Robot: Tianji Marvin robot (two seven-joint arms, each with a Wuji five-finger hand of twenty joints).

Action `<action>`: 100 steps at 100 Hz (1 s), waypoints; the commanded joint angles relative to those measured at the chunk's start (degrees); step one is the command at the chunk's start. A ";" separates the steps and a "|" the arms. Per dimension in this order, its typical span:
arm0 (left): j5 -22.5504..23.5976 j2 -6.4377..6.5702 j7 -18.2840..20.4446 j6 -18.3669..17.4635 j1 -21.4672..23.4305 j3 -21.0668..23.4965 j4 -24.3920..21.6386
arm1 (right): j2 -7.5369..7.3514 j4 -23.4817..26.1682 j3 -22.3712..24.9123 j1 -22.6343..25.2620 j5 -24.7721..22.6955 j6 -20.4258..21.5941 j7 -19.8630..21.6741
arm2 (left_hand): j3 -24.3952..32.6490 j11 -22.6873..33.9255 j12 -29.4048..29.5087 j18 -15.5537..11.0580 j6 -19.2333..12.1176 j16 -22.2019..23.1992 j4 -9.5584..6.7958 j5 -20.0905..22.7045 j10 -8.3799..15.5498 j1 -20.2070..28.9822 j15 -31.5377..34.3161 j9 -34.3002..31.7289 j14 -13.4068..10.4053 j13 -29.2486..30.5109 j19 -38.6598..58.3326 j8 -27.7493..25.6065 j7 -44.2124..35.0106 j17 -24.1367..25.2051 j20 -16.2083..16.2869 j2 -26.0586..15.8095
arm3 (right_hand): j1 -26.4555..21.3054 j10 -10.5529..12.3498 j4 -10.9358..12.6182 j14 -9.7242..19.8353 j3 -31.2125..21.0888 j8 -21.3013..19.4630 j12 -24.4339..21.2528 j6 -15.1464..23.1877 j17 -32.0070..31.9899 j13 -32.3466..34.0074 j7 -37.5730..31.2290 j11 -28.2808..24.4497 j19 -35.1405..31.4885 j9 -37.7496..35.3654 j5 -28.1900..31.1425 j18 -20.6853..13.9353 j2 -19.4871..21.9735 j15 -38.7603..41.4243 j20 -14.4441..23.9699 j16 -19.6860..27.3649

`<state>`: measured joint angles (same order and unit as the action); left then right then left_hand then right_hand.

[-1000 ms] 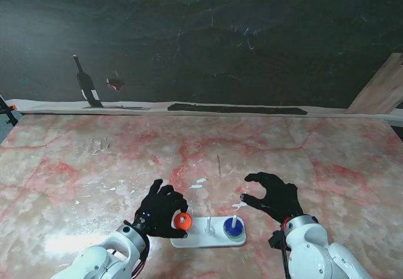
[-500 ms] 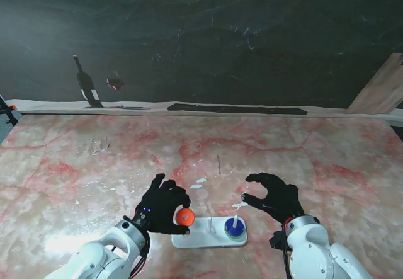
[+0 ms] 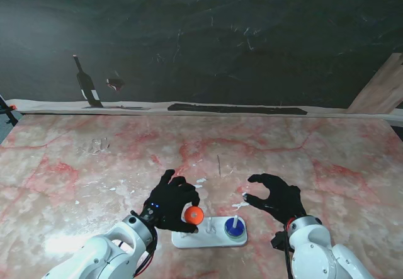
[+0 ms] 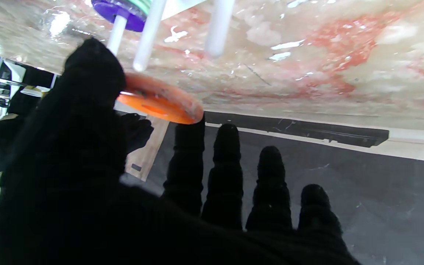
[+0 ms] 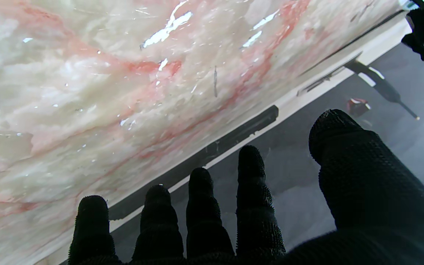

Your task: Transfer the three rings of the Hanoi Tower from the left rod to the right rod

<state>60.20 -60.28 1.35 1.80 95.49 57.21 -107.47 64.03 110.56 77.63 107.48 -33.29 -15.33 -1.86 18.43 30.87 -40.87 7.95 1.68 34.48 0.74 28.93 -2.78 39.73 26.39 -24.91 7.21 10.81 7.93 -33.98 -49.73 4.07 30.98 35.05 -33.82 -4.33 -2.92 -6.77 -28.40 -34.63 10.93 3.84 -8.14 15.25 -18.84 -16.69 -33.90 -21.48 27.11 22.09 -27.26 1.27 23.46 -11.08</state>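
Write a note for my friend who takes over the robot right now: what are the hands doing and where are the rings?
Left hand: part open, holding the orange ring, pinched between thumb and fingers and lifted clear of the rods.
Right hand: open, holding nothing, hovering just right of the white base.
Right rod: a purple ring on top, with a green ring's edge showing beneath it in the left wrist view.
Done: those two rings sit on the right rod.
Left: carry the orange ring to the right rod, thread it on, release.
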 commanded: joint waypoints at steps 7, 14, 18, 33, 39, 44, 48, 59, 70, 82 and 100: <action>-1.31 -0.45 0.05 -0.28 -2.74 -2.00 0.02 | 0.34 -0.15 0.33 0.48 0.30 -0.44 0.15 | 6.58 -0.89 0.60 0.03 -6.08 -0.25 -0.25 5.39 0.96 4.35 -0.96 -1.17 0.34 0.94 0.13 -1.93 -7.83 0.62 0.95 -3.20 | -1.22 0.04 0.81 -0.09 0.94 -0.06 0.12 -0.36 -0.99 -0.12 0.76 0.04 -0.59 1.30 -0.77 -0.35 0.49 -0.40 1.40 -0.94; -2.38 -0.62 -0.07 -0.23 -4.55 -3.66 0.70 | 0.38 -0.34 0.50 0.51 0.42 -0.56 0.01 | 6.55 -0.90 0.61 0.02 -6.07 -0.25 -0.23 5.38 0.95 4.29 -1.00 -1.24 0.33 0.91 0.14 -1.94 -7.79 0.62 1.02 -3.28 | -1.26 0.11 0.80 -0.04 0.98 -0.07 0.12 -0.35 -1.00 -0.12 0.76 0.05 -0.55 1.40 -0.82 -0.42 0.52 -0.40 1.41 -0.94; -2.97 -0.73 -0.22 -0.19 -5.72 -4.75 1.23 | 0.41 -0.43 0.60 0.55 0.46 -0.59 -0.10 | 6.52 -0.92 0.61 0.02 -6.03 -0.24 -0.21 5.38 0.95 4.24 -0.99 -1.25 0.33 0.94 0.13 -1.93 -7.75 0.63 1.05 -3.27 | -1.35 0.09 0.81 -0.08 0.97 -0.08 0.13 -0.34 -0.99 -0.12 0.76 0.02 -0.53 1.39 -0.86 -0.42 0.57 -0.40 1.42 -0.94; -5.62 -1.32 -1.21 0.01 -10.16 -9.02 3.89 | 0.47 -0.66 0.93 0.71 0.63 -0.68 -0.28 | 6.62 -1.06 0.68 0.05 -6.02 -0.21 -0.25 5.40 0.92 4.32 -1.01 -1.38 0.35 0.95 0.12 -1.97 -7.67 0.64 1.18 -3.26 | -1.42 0.10 0.81 -0.04 1.06 -0.10 0.16 -0.41 -0.97 -0.18 0.72 -0.05 -0.48 1.44 -0.85 -0.42 0.60 -0.42 1.45 -0.94; -6.60 -1.57 -1.58 0.07 -11.96 -10.78 5.21 | 0.49 -0.78 1.08 0.75 0.81 -0.67 -0.29 | 6.60 -1.16 0.71 0.04 -6.01 -0.20 -0.22 5.41 0.94 4.26 -1.00 -1.40 0.34 0.95 0.10 -1.99 -7.65 0.64 1.22 -3.22 | -1.47 0.04 0.81 -0.10 1.10 -0.11 0.17 -0.41 -0.97 -0.12 0.72 -0.07 -0.46 1.47 -0.86 -0.47 0.56 -0.39 1.47 -0.95; -7.50 -1.79 -1.82 0.07 -13.42 -12.17 6.37 | 0.51 -0.89 1.22 0.79 1.00 -0.62 -0.33 | 6.60 -1.21 0.71 0.02 -5.99 -0.18 -0.22 5.42 0.95 4.20 -0.99 -1.43 0.40 0.98 0.08 -2.01 -7.63 0.64 1.25 -3.17 | -1.42 0.07 0.81 -0.10 1.15 -0.11 0.18 -0.39 -0.97 -0.13 0.73 -0.08 -0.45 1.47 -0.89 -0.48 0.57 -0.40 1.48 -0.95; -8.18 -1.98 -2.01 0.07 -14.50 -13.19 7.30 | 0.54 -0.96 1.33 0.83 1.16 -0.58 -0.39 | 6.67 -1.25 0.71 0.01 -6.00 -0.17 -0.24 5.42 0.95 4.28 -1.00 -1.40 0.36 0.93 0.07 -2.02 -7.62 0.64 1.26 -3.17 | -1.45 0.12 0.82 -0.06 1.14 -0.11 0.17 -0.35 -0.96 -0.15 0.73 -0.08 -0.44 1.49 -0.89 -0.48 0.61 -0.41 1.49 -0.95; -10.05 -2.53 -2.59 0.23 -17.14 -15.64 9.76 | 0.62 -1.12 1.64 1.00 1.54 -0.47 -0.59 | 6.72 -1.32 0.68 -0.02 -5.97 -0.16 -0.23 5.38 0.92 4.29 -1.01 -1.33 0.42 0.83 -0.01 -1.97 -7.42 0.63 1.28 -3.21 | -1.52 0.12 0.84 -0.10 1.16 -0.12 0.17 -0.37 -0.96 -0.17 0.73 -0.08 -0.41 1.51 -0.89 -0.49 0.64 -0.41 1.52 -0.95; -11.64 -3.09 -3.20 0.25 -19.40 -17.82 11.89 | 0.70 -1.31 1.94 1.13 1.89 -0.45 -0.81 | 6.71 -1.27 0.61 -0.01 -5.91 -0.11 -0.21 5.38 0.85 4.24 -0.96 -1.37 0.40 0.79 -0.10 -1.98 -7.31 0.63 1.26 -3.22 | -1.54 0.02 0.84 -0.09 1.21 -0.13 0.17 -0.38 -0.95 -0.17 0.72 -0.08 -0.39 1.54 -0.87 -0.49 0.61 -0.41 1.55 -0.95; -13.30 -3.70 -3.73 0.07 -21.47 -19.88 13.88 | 0.78 -1.48 2.26 1.29 2.16 -0.67 -1.02 | 6.72 -1.27 0.57 -0.04 -5.91 -0.08 -0.19 5.40 0.88 4.16 -0.91 -1.31 0.43 0.79 -0.18 -2.03 -7.25 0.60 1.23 -3.24 | -1.52 0.09 0.84 -0.17 1.24 -0.13 0.18 -0.38 -0.96 -0.16 0.73 -0.12 -0.36 1.52 -0.91 -0.50 0.72 -0.41 1.57 -0.96; -14.46 -4.20 -4.20 -0.35 -23.15 -21.63 15.81 | 0.88 -1.67 2.73 1.61 2.50 -0.98 -1.26 | 6.75 -1.22 0.50 -0.07 -5.91 -0.04 -0.16 5.41 0.82 4.19 -0.84 -1.38 0.40 0.82 -0.27 -2.10 -7.20 0.55 1.21 -3.17 | -1.59 0.11 0.85 -0.18 1.28 -0.14 0.18 -0.39 -0.95 -0.13 0.71 -0.12 -0.31 1.61 -0.89 -0.51 0.65 -0.40 1.61 -0.96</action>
<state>45.80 -64.12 -2.78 1.73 72.70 35.83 -92.01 64.57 109.02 80.32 108.49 -30.95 -16.02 -2.92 18.43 30.29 -40.86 7.95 1.70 34.48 0.75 29.30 -2.78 39.73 26.39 -24.91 7.52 10.84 8.01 -33.98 -49.74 4.08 31.06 35.33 -33.83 -4.34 -2.92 -6.80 -28.39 -34.63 10.93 3.83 -8.14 15.25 -18.84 -16.69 -33.90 -21.46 27.10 22.09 -27.25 1.27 23.58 -11.08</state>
